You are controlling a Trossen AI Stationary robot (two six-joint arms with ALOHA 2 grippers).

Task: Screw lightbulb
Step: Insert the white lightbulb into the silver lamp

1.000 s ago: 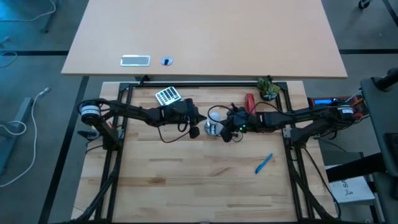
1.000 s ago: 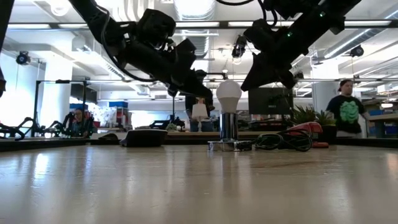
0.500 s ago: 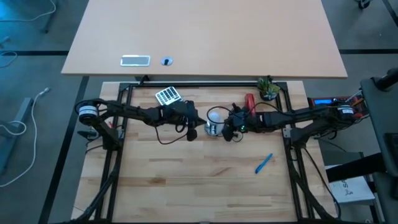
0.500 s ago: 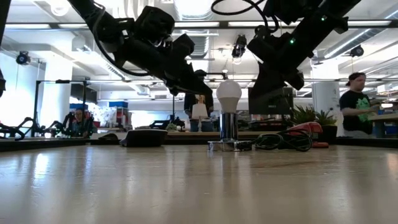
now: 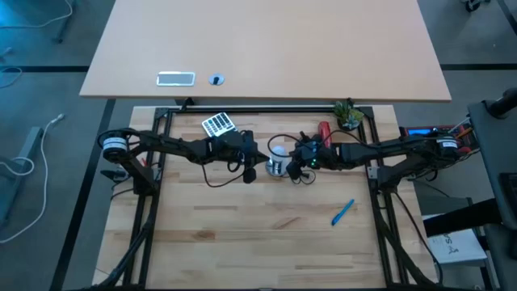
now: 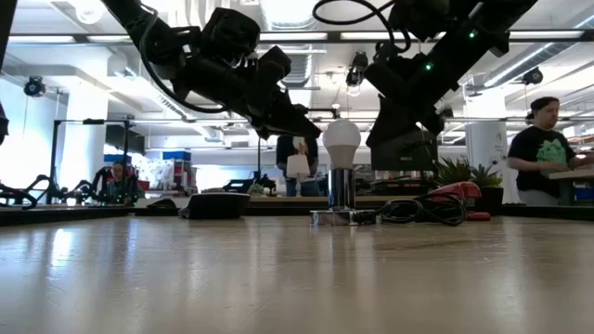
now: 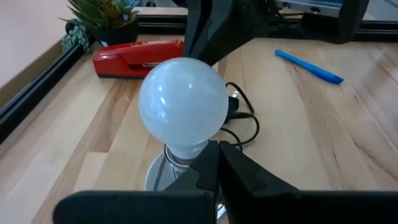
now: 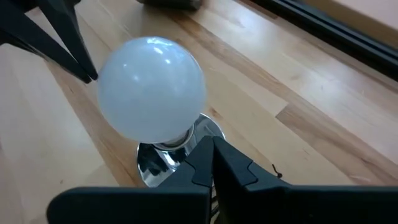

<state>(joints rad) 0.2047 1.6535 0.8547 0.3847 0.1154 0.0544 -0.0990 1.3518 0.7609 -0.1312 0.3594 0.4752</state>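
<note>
Lightbulb (image 6: 342,141) hemmed between both hands

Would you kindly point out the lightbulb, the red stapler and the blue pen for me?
lightbulb (image 7: 183,104), left wrist view, middle of the frosted globe.
red stapler (image 7: 140,55), left wrist view, middle of its top arm.
blue pen (image 5: 342,212), high view, middle of the barrel.

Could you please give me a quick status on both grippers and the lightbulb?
Left gripper shut, empty, beside bulb. Right gripper shut, empty, opposite side. Lightbulb upright in silver socket, untouched. Black cord beside base, nothing blocking.
</note>
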